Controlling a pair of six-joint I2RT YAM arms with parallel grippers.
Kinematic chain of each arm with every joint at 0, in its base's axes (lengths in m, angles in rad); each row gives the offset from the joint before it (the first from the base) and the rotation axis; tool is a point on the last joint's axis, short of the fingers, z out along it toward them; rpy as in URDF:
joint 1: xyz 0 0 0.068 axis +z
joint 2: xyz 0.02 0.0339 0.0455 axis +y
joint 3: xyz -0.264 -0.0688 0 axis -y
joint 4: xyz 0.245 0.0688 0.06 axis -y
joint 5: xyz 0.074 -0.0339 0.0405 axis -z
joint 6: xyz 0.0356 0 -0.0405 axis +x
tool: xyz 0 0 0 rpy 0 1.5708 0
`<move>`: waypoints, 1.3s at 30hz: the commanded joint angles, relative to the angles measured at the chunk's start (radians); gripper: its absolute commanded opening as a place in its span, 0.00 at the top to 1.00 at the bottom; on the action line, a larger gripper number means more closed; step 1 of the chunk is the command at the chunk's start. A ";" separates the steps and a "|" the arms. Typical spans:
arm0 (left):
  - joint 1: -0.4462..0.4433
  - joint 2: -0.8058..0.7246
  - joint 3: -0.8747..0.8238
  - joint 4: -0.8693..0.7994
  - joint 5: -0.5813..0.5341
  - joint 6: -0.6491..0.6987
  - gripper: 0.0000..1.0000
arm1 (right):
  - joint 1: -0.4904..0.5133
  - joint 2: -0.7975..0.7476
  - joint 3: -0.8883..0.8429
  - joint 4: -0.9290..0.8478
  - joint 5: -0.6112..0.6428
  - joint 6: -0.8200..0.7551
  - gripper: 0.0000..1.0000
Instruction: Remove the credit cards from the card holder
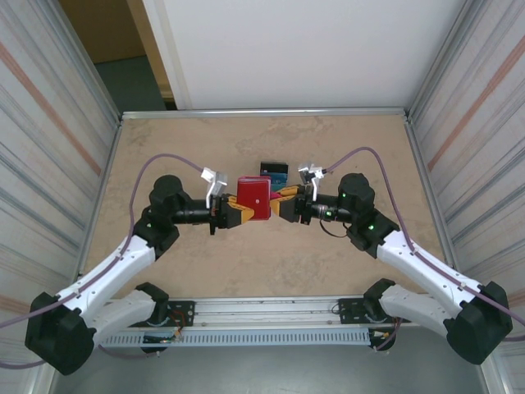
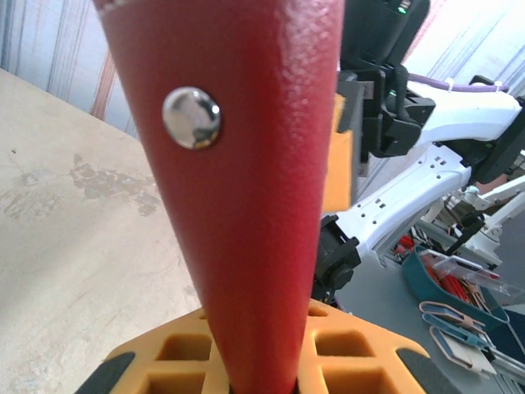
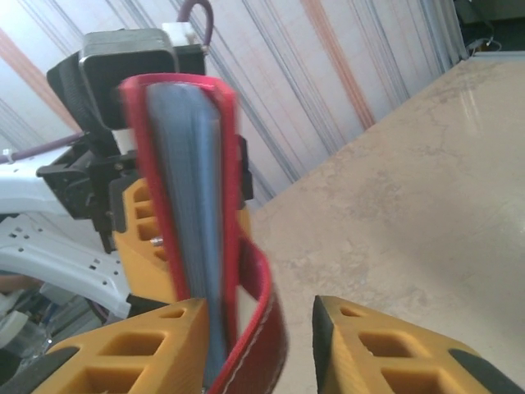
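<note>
Red leather-like folding wallet (image 1: pixel 254 197) clamped in left gripper (image 1: pixel 235 212); right gripper (image 1: pixel 283 205) part-open astride bluish sleeves (image 3: pixel 193 205), holding nothing. Nip sleeve contents, not flap; pull straight.

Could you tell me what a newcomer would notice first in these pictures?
The red card holder stands out at the middle of the table, between both arms: the left gripper is clamped on it, and the right gripper straddles its other edge with a visible gap. Just beyond it lies a small pile of blue credit cards.
</note>
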 commanded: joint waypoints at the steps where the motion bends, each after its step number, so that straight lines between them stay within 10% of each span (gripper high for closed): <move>1: 0.000 -0.037 -0.010 0.050 0.046 -0.002 1.00 | -0.013 0.003 0.010 0.020 -0.021 -0.013 0.65; 39: -0.009 -0.027 -0.009 0.078 0.051 -0.012 1.00 | 0.016 0.030 0.034 0.028 -0.086 -0.042 0.60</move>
